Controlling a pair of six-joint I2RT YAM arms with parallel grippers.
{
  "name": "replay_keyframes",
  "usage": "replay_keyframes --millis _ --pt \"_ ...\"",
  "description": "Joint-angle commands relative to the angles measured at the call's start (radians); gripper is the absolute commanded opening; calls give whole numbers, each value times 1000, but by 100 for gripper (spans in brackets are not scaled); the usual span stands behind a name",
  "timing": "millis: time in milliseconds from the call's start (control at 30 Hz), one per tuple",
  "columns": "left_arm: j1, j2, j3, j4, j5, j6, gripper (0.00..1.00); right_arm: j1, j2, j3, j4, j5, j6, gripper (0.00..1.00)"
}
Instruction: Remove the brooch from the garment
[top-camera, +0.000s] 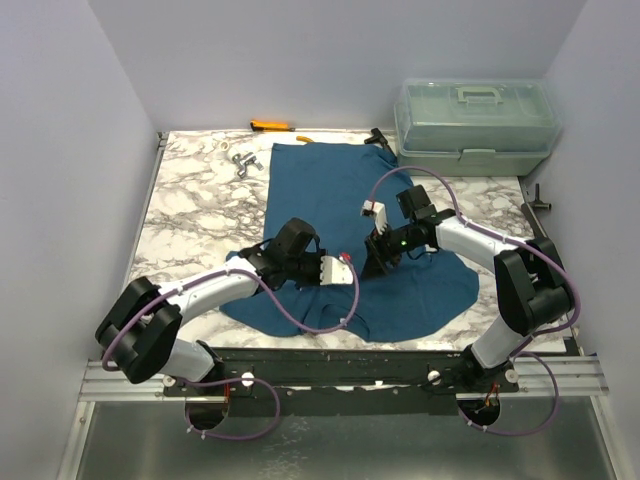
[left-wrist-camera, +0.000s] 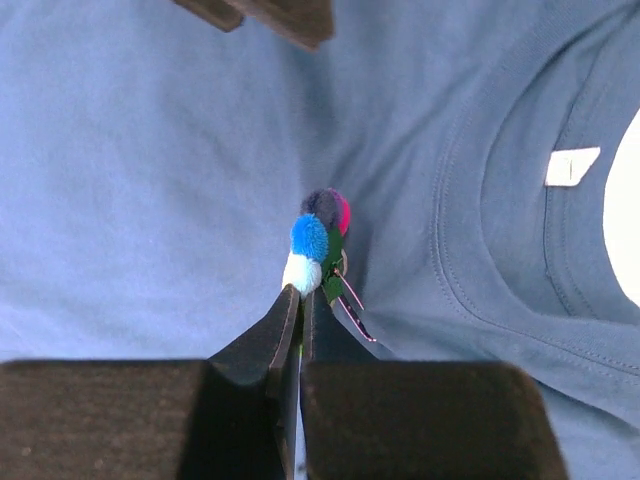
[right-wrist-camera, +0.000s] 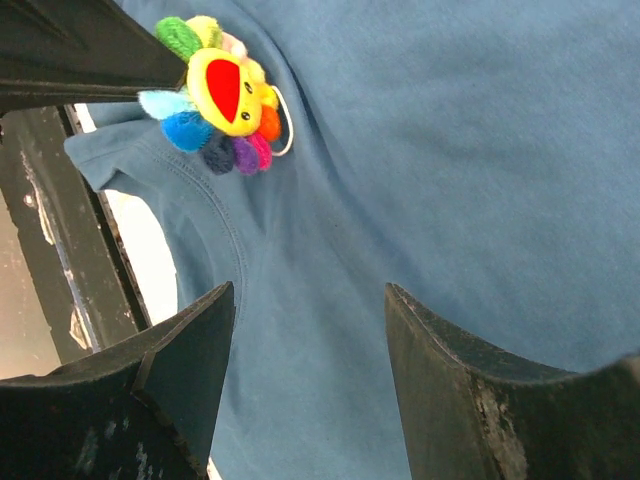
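With the left gripper (left-wrist-camera: 300, 300) clenched on the brooch (left-wrist-camera: 318, 235), which sits by the collar at the shirt's (top-camera: 330, 190) near end, the pull is best kept slow while the right gripper (right-wrist-camera: 308, 295), its 2 fingers spread, hovers over the cloth beside it.
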Motion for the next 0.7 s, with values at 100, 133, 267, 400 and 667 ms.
replay_keyframes --millis 100,133,267,400,667 --pt "110 42 69 -10 228 -241 0 13 -33 29 94 -87 32 67" --pt "120 45 73 -10 244 -262 0 16 -34 30 106 -91 38 69" --pt "163 61 94 -10 349 -335 0 30 -36 30 157 -128 74 75" --pt "211 90 117 -4 457 -408 0 53 -32 17 226 -179 105 78" --pt "255 123 132 5 541 -457 0 156 -4 -4 281 -190 92 78"
